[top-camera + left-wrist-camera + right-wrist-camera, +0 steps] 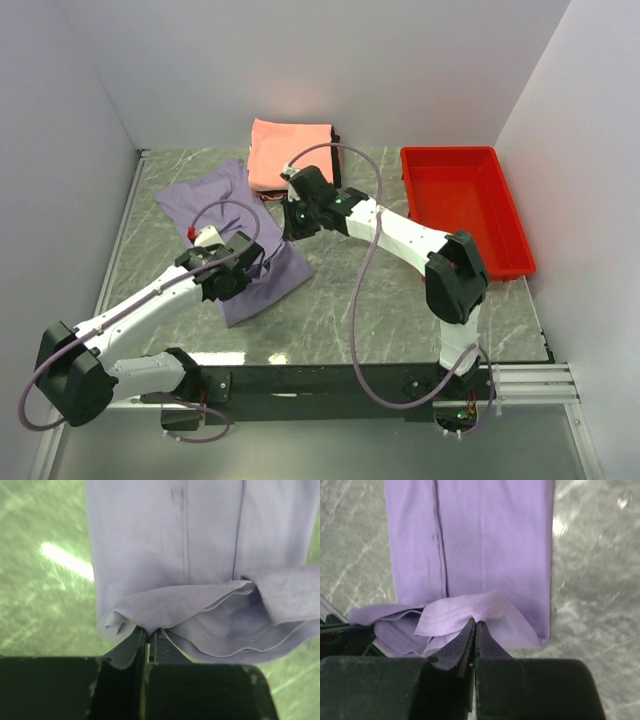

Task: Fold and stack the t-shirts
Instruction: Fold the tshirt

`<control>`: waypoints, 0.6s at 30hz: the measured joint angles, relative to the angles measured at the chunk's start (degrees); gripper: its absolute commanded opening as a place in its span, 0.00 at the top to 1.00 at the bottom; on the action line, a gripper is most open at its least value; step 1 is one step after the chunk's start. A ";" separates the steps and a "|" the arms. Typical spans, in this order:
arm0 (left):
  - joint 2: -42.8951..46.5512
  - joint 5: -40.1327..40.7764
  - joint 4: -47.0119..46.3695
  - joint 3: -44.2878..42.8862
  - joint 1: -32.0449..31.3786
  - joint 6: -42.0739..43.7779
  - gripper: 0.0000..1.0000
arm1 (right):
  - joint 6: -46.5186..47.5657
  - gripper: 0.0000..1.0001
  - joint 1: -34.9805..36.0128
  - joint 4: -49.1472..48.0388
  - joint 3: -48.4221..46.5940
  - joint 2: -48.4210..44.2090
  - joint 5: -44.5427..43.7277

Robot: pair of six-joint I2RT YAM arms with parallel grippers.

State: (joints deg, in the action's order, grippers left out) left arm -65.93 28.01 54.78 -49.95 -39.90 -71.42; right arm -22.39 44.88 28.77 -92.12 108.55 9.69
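Note:
A lavender-purple t-shirt (215, 200) lies partly folded on the marble table, running from back left toward the middle. My left gripper (228, 280) is shut on its hem; in the left wrist view the closed tips (148, 631) pinch a fold of purple cloth (200, 555). My right gripper (293, 222) is shut on the shirt's other hem corner, and its tips (475, 624) nip a stitched edge of the shirt (485, 545). A folded salmon-pink t-shirt (290, 150) tops a stack at the back, with a black layer (337, 160) showing at its right edge.
A red plastic tray (465, 205) stands at the back right beside the right arm's elbow (455, 275). White walls close in the table on three sides. Purple cables loop over both arms.

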 measured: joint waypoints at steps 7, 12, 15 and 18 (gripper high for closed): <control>0.17 0.48 -5.55 0.00 9.35 5.99 0.99 | 1.07 1.00 -1.07 -0.39 -9.01 6.56 0.22; -1.01 0.09 -10.45 0.04 14.38 9.75 0.99 | 1.62 1.00 -1.64 -0.42 -14.78 11.02 -0.17; -2.54 -0.22 -12.44 0.04 16.44 11.28 0.99 | 2.05 1.00 -1.95 -0.59 -17.20 13.07 -0.17; -3.45 -1.07 -14.43 0.04 18.62 12.79 0.99 | 2.60 1.00 -2.21 -0.90 -19.78 15.28 -0.07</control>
State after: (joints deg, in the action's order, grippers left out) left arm -69.38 26.94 40.36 -49.91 -21.28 -58.63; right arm -19.79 42.68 27.88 -111.90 123.83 9.63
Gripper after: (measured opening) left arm 0.035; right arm 0.008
